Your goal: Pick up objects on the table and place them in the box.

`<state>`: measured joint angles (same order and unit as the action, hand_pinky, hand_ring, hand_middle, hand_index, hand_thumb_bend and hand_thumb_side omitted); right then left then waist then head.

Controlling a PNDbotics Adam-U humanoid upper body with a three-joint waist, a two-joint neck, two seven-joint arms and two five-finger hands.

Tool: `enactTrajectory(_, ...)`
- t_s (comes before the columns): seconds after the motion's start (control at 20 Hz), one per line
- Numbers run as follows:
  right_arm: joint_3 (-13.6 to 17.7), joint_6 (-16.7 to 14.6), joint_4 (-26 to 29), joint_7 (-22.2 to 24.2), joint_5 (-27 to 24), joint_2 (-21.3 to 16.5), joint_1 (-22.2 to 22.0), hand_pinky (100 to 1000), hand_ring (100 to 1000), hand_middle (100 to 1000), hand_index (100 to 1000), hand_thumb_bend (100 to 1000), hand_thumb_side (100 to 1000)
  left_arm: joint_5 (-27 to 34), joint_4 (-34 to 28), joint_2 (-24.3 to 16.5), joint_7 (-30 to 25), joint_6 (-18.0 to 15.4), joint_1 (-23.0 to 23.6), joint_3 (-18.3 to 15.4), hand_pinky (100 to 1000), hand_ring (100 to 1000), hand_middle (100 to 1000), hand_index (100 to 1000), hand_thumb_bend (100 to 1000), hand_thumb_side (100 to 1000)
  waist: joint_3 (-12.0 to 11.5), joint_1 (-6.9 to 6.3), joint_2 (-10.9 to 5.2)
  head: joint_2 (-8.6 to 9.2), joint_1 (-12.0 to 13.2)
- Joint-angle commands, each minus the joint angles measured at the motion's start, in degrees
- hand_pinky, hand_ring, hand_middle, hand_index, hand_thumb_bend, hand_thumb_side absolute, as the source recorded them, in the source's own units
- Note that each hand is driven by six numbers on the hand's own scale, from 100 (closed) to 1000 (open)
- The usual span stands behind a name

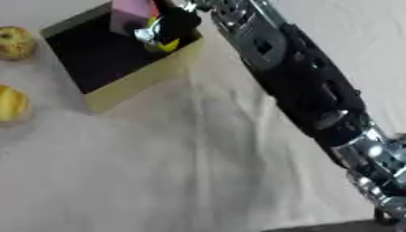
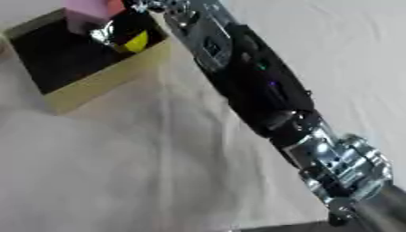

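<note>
Right hand fingers blurred over box.

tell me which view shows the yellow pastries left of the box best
The left eye view. Two yellow pastries sit on the cloth left of the box, cut by the frame edge. The right eye view shows almost nothing of them.
</note>
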<state>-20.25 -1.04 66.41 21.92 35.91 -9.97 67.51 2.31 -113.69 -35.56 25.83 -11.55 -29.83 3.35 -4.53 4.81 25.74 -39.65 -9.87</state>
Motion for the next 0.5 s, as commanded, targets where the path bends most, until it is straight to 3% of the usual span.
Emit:
enactTrajectory(0.05, 1.06, -1.46, -3.05, -2.35, 3.86, 1.41, 0.56, 844, 792, 610, 740, 278, 328, 0.25, -0.91, -0.67, -0.07, -0.22, -1.00, -0.22, 765, 814, 789, 900, 530, 651, -0.31, -0.29, -1.25, 1.20, -0.57)
enactTrajectory(0.2, 1.30, -3.04, -5.12, -4.15, 7.83, 2.03, 0.26, 849, 833, 696, 802, 310, 344, 0.30, -0.91, -0.69, -0.06, -0.25, -1.00, -0.28, 765, 814, 789, 900, 530, 650, -0.41, -0.29, -1.35, 1.31, -0.53)
enactTrajectory(0.3, 1.40, -3.77, -5.67, -4.87, 10.34, 2.07, 0.24, 865, 868, 758, 852, 315, 400, 0.32, -0.91, -0.68, -0.10, -0.26, -0.97, -0.29, 765, 814, 789, 899, 531, 651, -0.35, -0.30, -1.46, 1.24, -0.40)
enactTrajectory(0.5, 1.75, -4.23, -5.39, -5.53, 13.93, 1.83, 0.35, 882, 893, 796, 873, 328, 462, 0.33, -0.91, -0.66, -0.17, -0.19, -0.79, -0.29, 765, 815, 790, 900, 531, 651, -0.10, -0.46, -1.72, 1.21, -0.06)
